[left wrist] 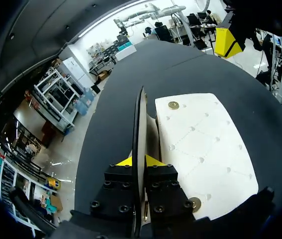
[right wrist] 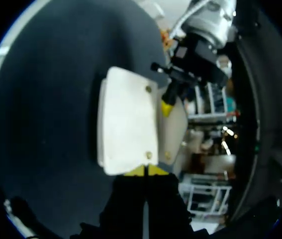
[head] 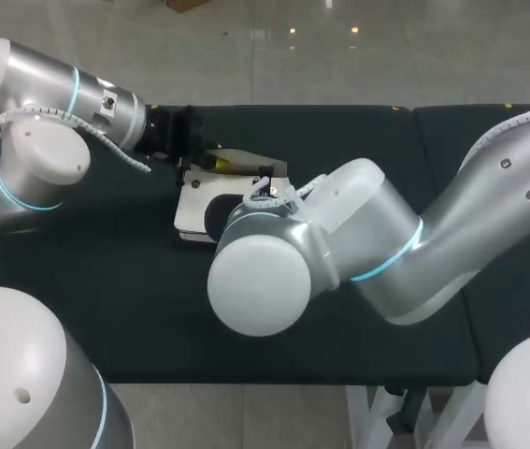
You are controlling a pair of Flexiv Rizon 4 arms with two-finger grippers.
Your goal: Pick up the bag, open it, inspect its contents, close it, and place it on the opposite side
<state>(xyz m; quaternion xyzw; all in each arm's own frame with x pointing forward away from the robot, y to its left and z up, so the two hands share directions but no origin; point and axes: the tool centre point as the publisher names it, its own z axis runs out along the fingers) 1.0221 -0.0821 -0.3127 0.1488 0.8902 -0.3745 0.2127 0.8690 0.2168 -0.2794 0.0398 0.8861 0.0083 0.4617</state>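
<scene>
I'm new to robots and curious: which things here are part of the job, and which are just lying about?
Part of the job: bag, left hand, right hand.
Not part of it: only the table.

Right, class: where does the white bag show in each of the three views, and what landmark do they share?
Head view: bag mid-table, partly hidden behind the right arm.
Left wrist view: ahead of the left gripper, a thin edge clamped in it.
Right wrist view: just ahead of the right gripper.
Shared landmark: the black table under it.
</scene>
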